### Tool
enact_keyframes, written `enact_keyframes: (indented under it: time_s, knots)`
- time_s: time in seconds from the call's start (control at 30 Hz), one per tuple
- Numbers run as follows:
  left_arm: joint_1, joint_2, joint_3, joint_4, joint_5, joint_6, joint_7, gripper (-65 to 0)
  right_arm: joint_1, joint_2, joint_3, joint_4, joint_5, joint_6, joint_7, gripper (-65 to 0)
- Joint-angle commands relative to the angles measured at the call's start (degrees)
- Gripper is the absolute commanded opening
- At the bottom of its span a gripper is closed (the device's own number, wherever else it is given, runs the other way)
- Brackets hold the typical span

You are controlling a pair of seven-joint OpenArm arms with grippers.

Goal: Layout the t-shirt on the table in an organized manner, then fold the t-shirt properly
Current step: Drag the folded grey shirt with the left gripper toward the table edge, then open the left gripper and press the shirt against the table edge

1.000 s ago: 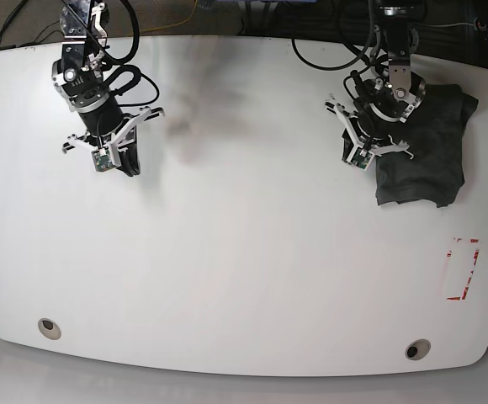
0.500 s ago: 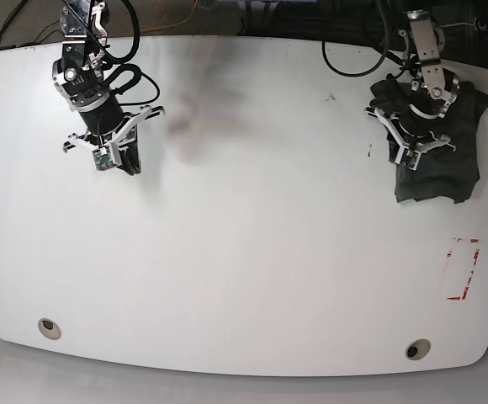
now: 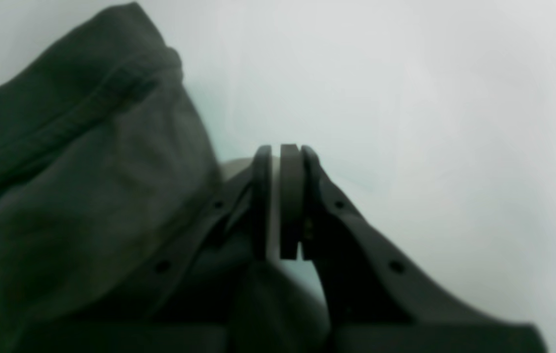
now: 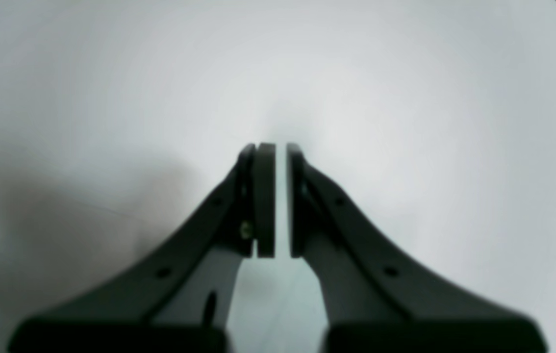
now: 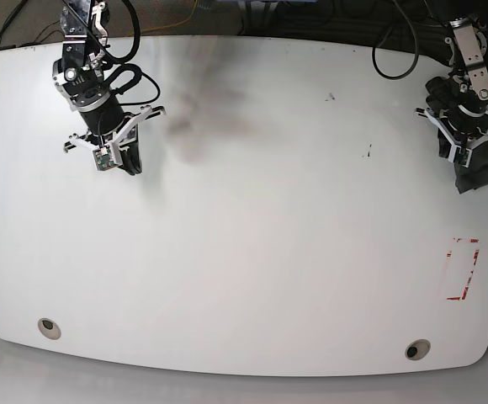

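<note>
While the left gripper (image 3: 285,201) is hovering with its jaws pressed together, no cloth is caught between them. The t-shirt (image 3: 62,196) is lying folded just beside and under its fingers. The shirt is sitting folded at the far corner of the table (image 5: 252,252) on the left arm's side, right against the edge and partly running out of the base view. The right gripper (image 4: 275,196) is hanging over bare tabletop near the opposite far corner, with its jaws almost together and nothing between them. Laying the shirt out well is probably calling for a firm pinch on a hem or shoulder and a pull toward the middle. Room is opening widely there, whereas the edge is leaving little margin and the cloth is risking a slide off.
</note>
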Motion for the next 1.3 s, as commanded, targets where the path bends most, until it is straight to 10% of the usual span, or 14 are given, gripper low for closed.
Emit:
enact_keyframes:
  time_s: [0.0, 0.73, 1.27]
  knots:
    - [0.23, -0.82, -0.37, 0.41, -0.13, -0.02, 1.36, -62.9, 0.14, -0.33, 0.23, 1.25, 0.67, -0.1, 1.48, -61.6]
    - [10.96, 8.94, 6.93, 16.85, 0.04, -0.02, 1.63, -62.9, 0.32, -1.74, 0.15, 1.25, 0.67, -0.02, 1.39, -61.6]
    - [18.08, 9.47, 3.24, 19.93, -0.31, 0.07, 1.45, -62.9, 0.23, -1.74, 0.15, 1.16, 0.67, -0.02, 1.39, -61.6]
